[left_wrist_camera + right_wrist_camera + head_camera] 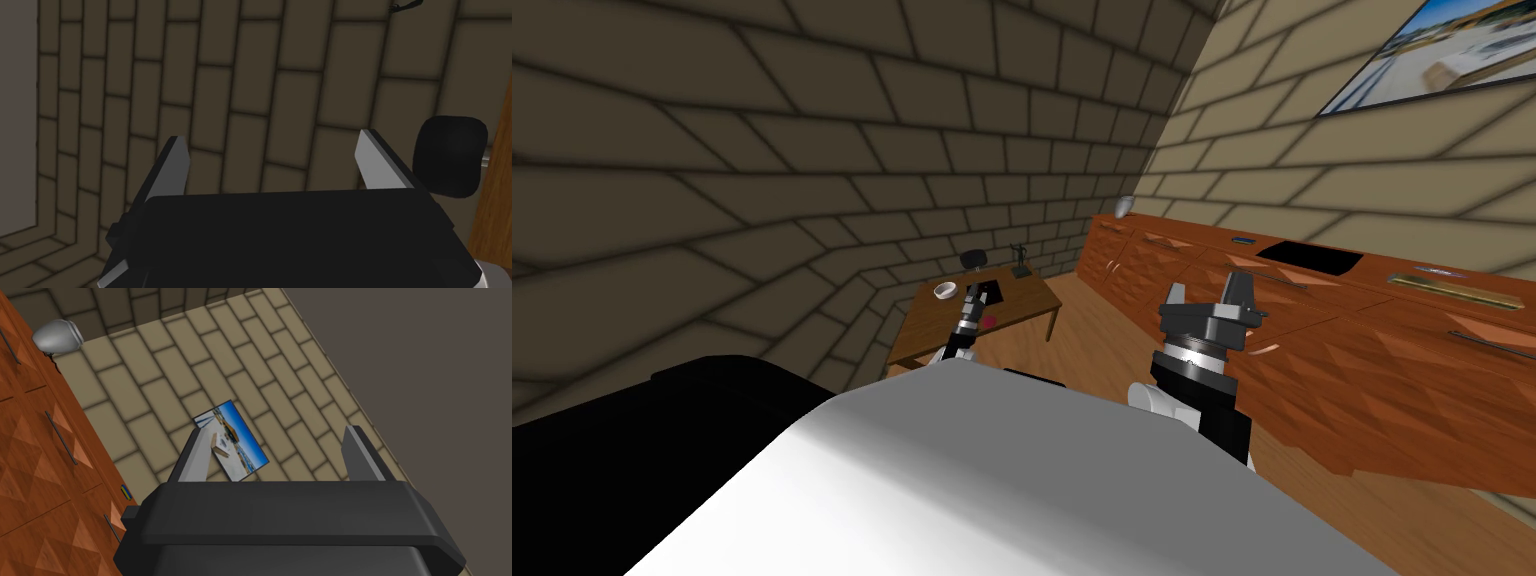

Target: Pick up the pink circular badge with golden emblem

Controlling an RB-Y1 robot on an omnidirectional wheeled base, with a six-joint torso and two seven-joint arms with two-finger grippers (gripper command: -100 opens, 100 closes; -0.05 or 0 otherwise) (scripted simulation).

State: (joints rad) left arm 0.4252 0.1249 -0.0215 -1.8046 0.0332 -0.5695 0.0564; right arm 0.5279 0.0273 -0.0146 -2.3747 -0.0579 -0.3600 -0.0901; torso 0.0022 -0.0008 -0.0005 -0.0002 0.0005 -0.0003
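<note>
The pink badge point(990, 321) is seen lying on the wooden worktop point(1029, 299), just beside the left gripper point(976, 293), whose fingers point(172, 167) are held wide apart and empty. The right gripper point(1205, 287) is raised near the long cabinet point(1362, 330), its fingers likewise spread on nothing.

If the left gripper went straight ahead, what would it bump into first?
Probably the brick wall: the left gripper, open, points at bare bricks, with the black chair back off to one side.
</note>
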